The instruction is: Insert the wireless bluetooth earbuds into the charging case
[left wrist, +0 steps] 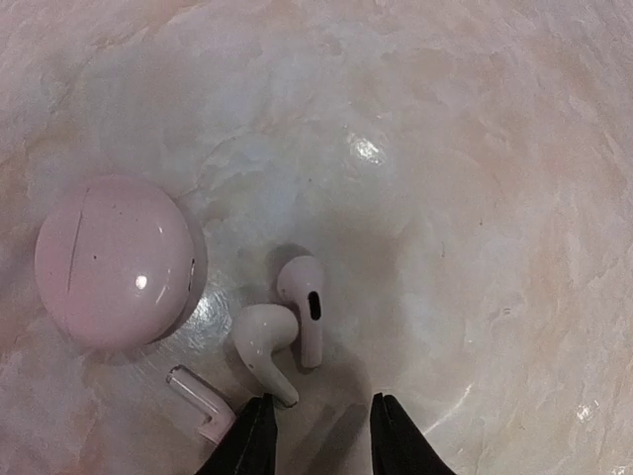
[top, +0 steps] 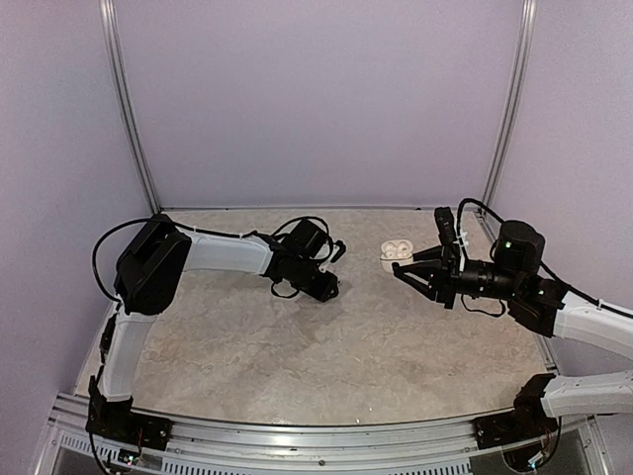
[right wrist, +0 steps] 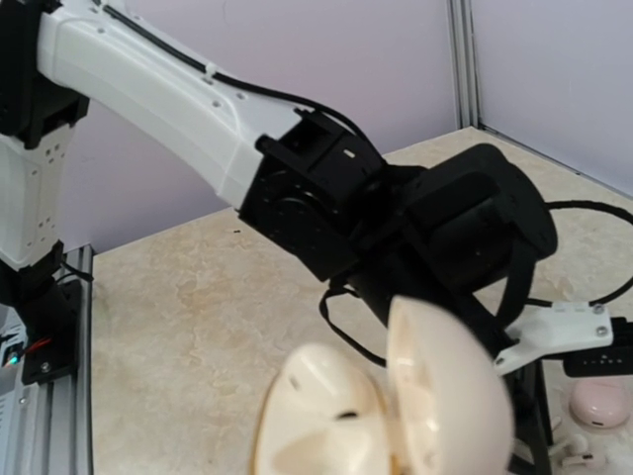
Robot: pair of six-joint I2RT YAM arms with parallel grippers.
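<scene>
A lab test cell, this was: plain lilac panels [top: 316, 99] filling the upper frame, aluminium posts [top: 129, 109] at its corners, a marbled table [top: 297, 356] below, and a metal rail [top: 326, 432] along the bottom edge.

Right fingers [top: 407, 276] grip open charging case [top: 398, 250]; left arm [top: 232, 253] bent low over table [top: 376, 341].

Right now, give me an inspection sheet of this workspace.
Surface: marbled table, glossy, no spills seen.
Job's things: three earbuds lying on the table, two of them side by side; case open.
Clutter: pink puck.
Grippers: left gripper open, just short of the earbuds; right gripper shut on the case.
Cables: black cables looped along both arms.
Surroundings: plain walls, metal posts.
</scene>
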